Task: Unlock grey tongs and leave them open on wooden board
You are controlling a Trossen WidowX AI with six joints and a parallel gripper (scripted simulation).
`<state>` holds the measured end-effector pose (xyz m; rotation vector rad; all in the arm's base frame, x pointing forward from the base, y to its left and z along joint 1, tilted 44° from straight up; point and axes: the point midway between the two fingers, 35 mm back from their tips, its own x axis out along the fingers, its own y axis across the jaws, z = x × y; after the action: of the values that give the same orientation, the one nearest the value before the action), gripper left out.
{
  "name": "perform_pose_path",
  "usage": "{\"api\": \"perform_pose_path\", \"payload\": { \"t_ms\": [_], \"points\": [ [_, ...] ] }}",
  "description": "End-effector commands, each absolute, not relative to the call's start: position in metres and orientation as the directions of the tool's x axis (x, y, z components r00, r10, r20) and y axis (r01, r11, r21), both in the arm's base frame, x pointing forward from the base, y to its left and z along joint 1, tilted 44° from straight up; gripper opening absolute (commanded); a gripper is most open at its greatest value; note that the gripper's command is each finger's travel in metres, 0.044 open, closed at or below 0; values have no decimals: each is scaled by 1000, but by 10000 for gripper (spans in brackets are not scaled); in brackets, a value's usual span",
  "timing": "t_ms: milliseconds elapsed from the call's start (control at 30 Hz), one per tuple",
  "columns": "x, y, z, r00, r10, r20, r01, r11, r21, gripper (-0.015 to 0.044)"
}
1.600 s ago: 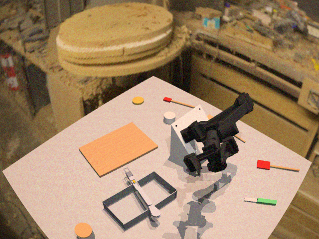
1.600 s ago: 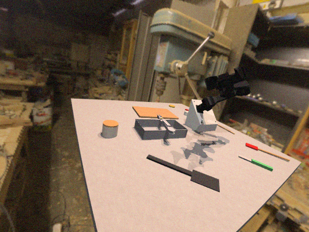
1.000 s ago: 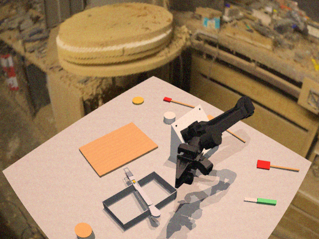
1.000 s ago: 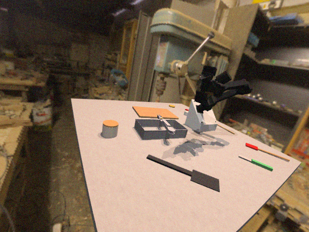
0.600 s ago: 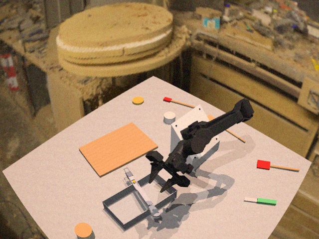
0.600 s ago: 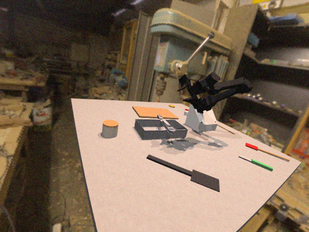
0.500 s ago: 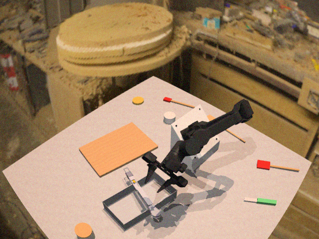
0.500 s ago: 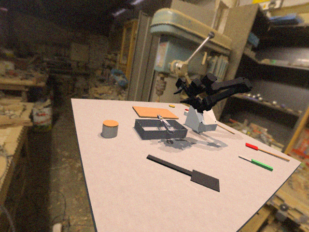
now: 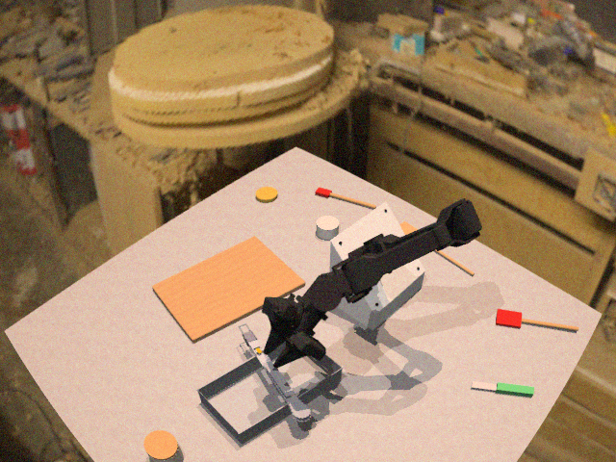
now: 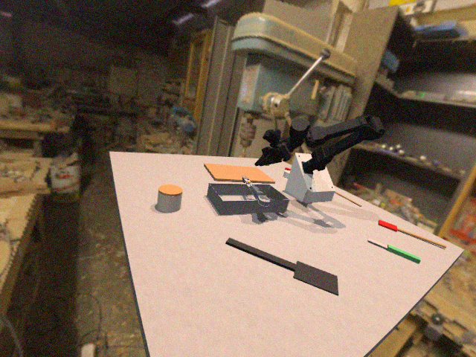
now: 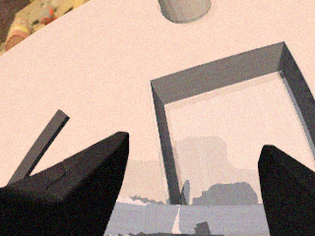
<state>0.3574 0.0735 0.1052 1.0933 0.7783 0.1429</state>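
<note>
— While hanging over the tin (image 9: 223,395), held what?
— Held nothing. Gripper (image 9: 294,355) parted about halfway, well above the tongs (image 9: 272,373), touching neither them nor the tin.

— Where seen, the tongs?
— Laid across the tin, shut, one end out past the rim toward the board (image 9: 226,286), the other past the opposite rim. Seen from the wrist as a pale grey bar (image 11: 157,218) between the two dark fingers.

— And the board?
— Flat on the table (image 9: 99,358), just beside the tin, apart from it.

— Around them?
— An orange-topped can (image 10: 169,198) near the tin. A dark spatula (image 10: 284,265) well apart toward the front edge. Red-headed sticks (image 9: 532,320) and a green-and-white bar (image 9: 503,388) off to the arm's side. A white pedestal (image 9: 397,293) under the arm.
</note>
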Motion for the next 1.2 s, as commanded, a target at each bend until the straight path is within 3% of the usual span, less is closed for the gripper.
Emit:
{"api": "perform_pose_path", "payload": {
  "t_ms": [0, 167, 233, 1167],
  "points": [
    [327, 70, 33, 534, 514, -671, 819, -118, 562, 260],
    [309, 69, 7, 435, 539, -721, 887, -394, 241, 260],
    [306, 69, 3, 420, 544, -727, 883, -431, 187, 260],
    [304, 65, -5, 419, 543, -728, 883, -431, 187, 260]
  ]
}}
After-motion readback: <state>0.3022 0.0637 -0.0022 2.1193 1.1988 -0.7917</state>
